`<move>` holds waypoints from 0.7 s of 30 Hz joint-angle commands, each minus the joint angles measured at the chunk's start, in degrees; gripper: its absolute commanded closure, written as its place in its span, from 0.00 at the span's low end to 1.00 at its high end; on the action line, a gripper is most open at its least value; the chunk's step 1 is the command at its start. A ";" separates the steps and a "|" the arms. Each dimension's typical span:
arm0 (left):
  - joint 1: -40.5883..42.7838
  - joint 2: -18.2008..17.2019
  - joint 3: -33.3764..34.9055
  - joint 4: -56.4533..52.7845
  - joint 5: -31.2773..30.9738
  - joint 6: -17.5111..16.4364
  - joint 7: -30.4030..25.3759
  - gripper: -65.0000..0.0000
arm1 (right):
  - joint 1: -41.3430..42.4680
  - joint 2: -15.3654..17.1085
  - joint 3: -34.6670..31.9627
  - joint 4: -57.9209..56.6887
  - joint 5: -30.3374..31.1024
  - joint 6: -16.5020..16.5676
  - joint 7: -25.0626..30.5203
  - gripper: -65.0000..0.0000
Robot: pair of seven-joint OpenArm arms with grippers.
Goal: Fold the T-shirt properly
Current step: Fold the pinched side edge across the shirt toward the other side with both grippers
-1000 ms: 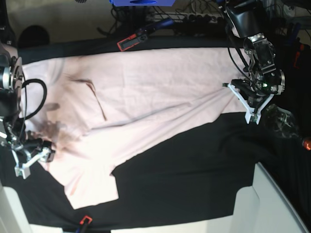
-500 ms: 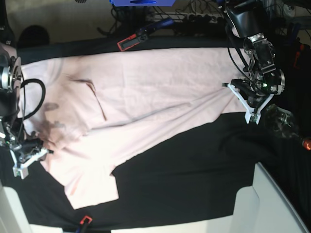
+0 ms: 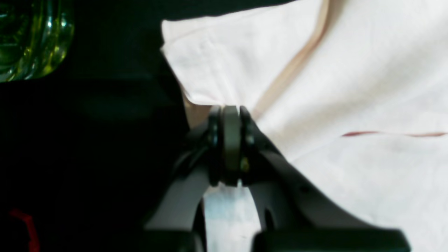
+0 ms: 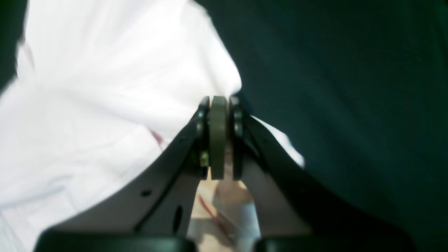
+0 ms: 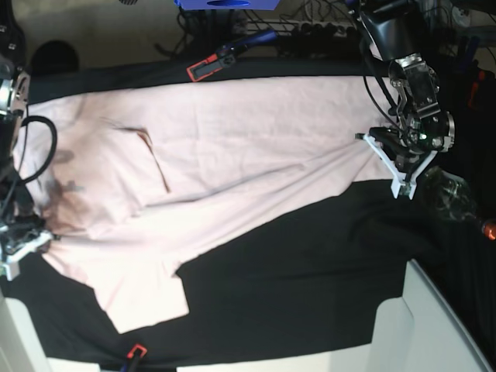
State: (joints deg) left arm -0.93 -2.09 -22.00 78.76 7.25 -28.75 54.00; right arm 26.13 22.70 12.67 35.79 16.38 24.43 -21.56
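The T-shirt point(image 5: 225, 163) lies spread across the black cloth point(image 5: 310, 279). The left gripper point(image 5: 399, 167) pinches its hem edge; the right gripper point(image 5: 19, 248) pinches the opposite edge. Bare cloth lies below the shirt.

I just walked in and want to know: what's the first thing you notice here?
A big pink T-shirt lies spread across the black cloth, filling most of the table. A robot gripper pinches it at each end: the left gripper at the picture's right, the right gripper at its left.
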 commanded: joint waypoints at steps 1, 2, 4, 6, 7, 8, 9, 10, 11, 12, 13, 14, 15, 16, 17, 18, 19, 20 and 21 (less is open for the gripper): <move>-1.05 -1.47 -0.02 1.63 0.01 0.23 -0.50 1.00 | 1.17 1.52 1.44 2.67 0.63 -0.03 -0.11 1.00; -1.31 -2.00 0.15 2.16 -0.17 0.23 -0.50 1.00 | 0.64 1.61 1.88 4.25 0.63 -0.03 -1.60 1.00; -1.58 -2.44 -0.02 2.95 -0.17 0.05 -0.50 1.00 | -0.77 1.70 2.24 8.03 0.63 -0.03 -3.45 1.00; -1.58 -3.06 -0.02 4.10 -0.17 0.05 -0.50 1.00 | -2.17 1.70 2.24 11.29 0.63 -0.03 -4.59 1.00; -1.58 -3.23 -0.02 4.54 -0.17 0.05 -0.50 1.00 | -2.79 1.70 2.32 12.87 0.63 -0.03 -5.47 1.00; -1.58 -3.23 -0.02 4.89 -0.17 -0.04 -0.50 1.00 | -3.32 1.70 2.32 14.01 0.63 -0.03 -6.35 1.00; -1.58 -3.32 -0.02 4.97 -0.17 -0.04 -0.50 1.00 | -4.02 1.70 2.32 14.98 0.63 -0.03 -7.14 1.00; -1.58 -3.32 -0.02 5.33 -0.17 -0.04 -0.50 1.00 | -4.37 1.70 2.32 15.51 0.63 -0.03 -7.84 1.00; -1.58 -3.41 -0.02 5.77 -0.26 -0.04 -0.50 1.00 | -4.72 1.70 2.32 16.12 0.63 -0.03 -8.55 1.00; -1.58 -3.50 -0.02 6.12 -0.26 -0.04 -0.50 1.00 | -5.16 1.70 2.41 16.65 0.63 -0.03 -9.16 1.00; -1.40 -3.50 -0.02 6.56 -0.26 -0.13 -0.50 1.00 | -5.60 1.70 2.41 17.35 0.63 -0.03 -9.60 1.00; -1.31 -3.50 -0.02 6.91 -0.26 -0.13 -0.50 1.00 | -6.13 1.70 2.50 17.97 0.63 -0.03 -9.95 1.00; -1.22 -3.50 -0.02 7.17 -0.26 -0.13 -0.50 1.00 | -6.66 1.70 3.47 18.49 0.63 -0.03 -10.04 1.00; -1.14 -3.50 -0.02 7.17 -0.26 -0.13 -0.50 1.00 | -6.83 1.52 5.22 18.85 0.63 -0.03 -10.48 1.00; -1.05 -3.58 -0.02 7.26 -0.26 -0.13 -0.50 1.00 | -7.10 1.43 7.33 18.93 0.63 -0.03 -11.45 1.00; -1.05 -3.58 -0.02 7.17 -0.26 -0.13 -0.50 1.00 | -7.18 1.52 8.92 18.93 0.63 -0.03 -12.86 1.00; -0.96 -3.67 -0.02 7.17 -0.26 -0.13 -0.50 1.00 | -7.18 1.61 10.06 18.93 0.63 -0.03 -14.17 1.00; -0.96 -3.67 -0.02 7.17 -0.26 -0.13 -0.50 1.00 | -7.36 1.70 10.50 18.93 0.63 -0.03 -15.23 1.00; -0.87 -3.67 0.15 7.17 -0.08 -0.13 -0.50 1.00 | -7.71 1.70 10.59 18.93 0.63 -0.03 -15.93 1.00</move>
State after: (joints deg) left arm -1.10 -4.93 -21.76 84.86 6.42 -29.19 54.00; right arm 17.23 23.18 22.98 53.52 16.64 24.67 -38.76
